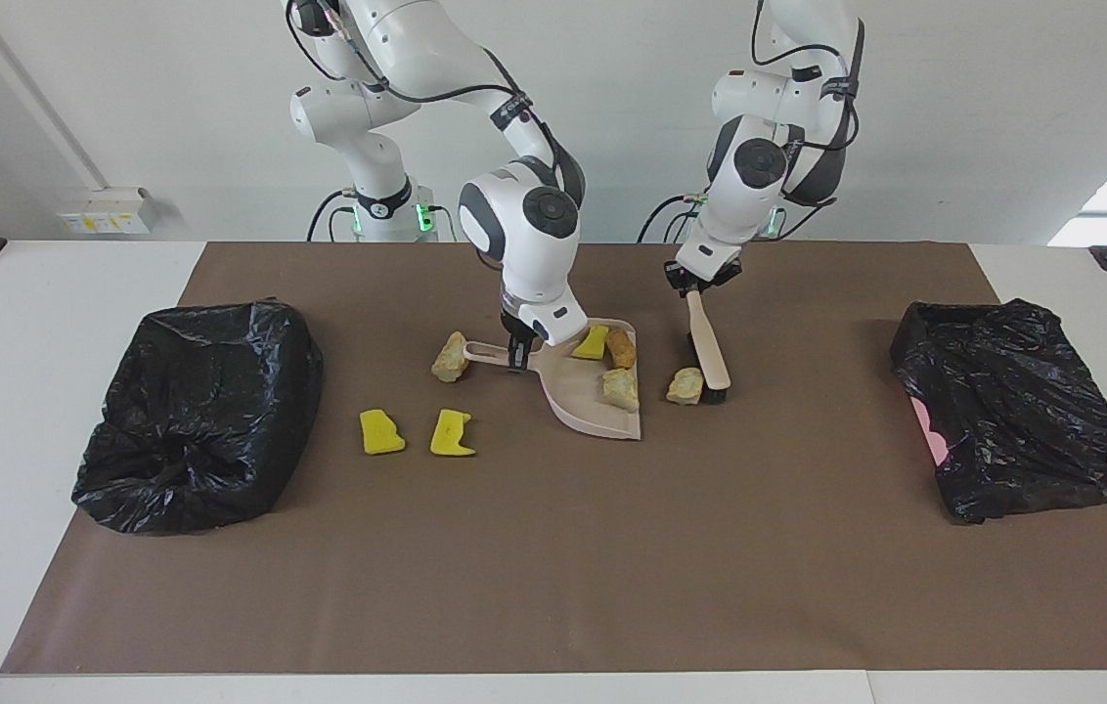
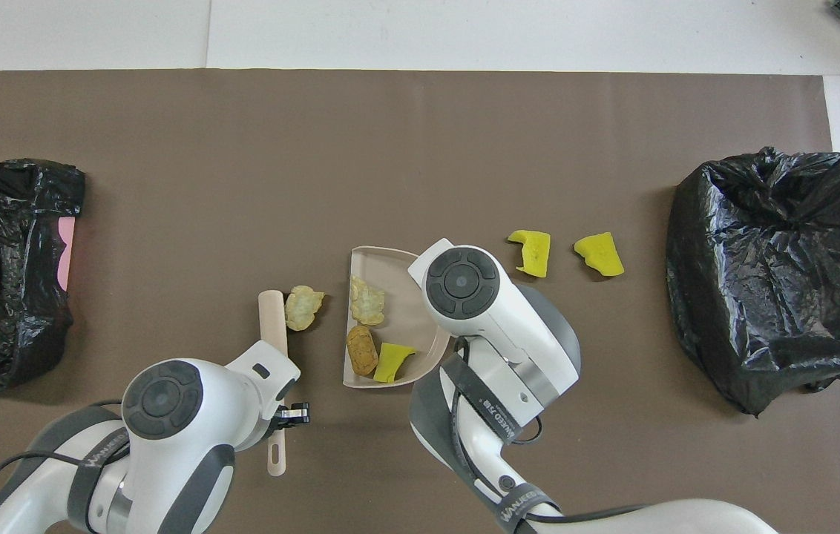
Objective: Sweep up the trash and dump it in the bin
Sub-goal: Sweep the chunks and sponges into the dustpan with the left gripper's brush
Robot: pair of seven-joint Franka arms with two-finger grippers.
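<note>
Left gripper (image 1: 700,284): clenched on the handle of the brush (image 1: 707,347), over the mat beside the dustpan's open edge, toward the left arm's end.
Brush: beige back, black bristles, slanting down from the gripper; head low on the mat, touching a beige lump (image 1: 685,385).
Beige lump at the brush: on the mat between brush head and dustpan mouth, just beside the dustpan's lip, not inside it.
Right gripper (image 1: 517,354): grasping the handle of the pale pink dustpan (image 1: 585,409), jaws closed on it where handle meets pan.
Dustpan: flat on the mat near the table's middle, mouth turned toward the left arm's end.
Trash in the dustpan: one yellow sponge scrap (image 1: 593,343), one orange-brown lump (image 1: 621,347), one pale beige lump (image 1: 621,389); the beige one nearest the lip.
Trash outside the dustpan: another beige lump (image 1: 450,357) at the tip of the dustpan's handle, toward the right arm's end; two yellow sponge scraps (image 1: 381,432) (image 1: 451,433) side by side on the mat, farther from the robots than that lump.
Bins: two bins lined with black bags, one (image 1: 197,416) at the right arm's end of the mat, one (image 1: 1018,406) at the left arm's end, the latter showing a strip of pink at its edge.
Surface: brown mat (image 1: 553,567) over a white table (image 1: 6,391).
</note>
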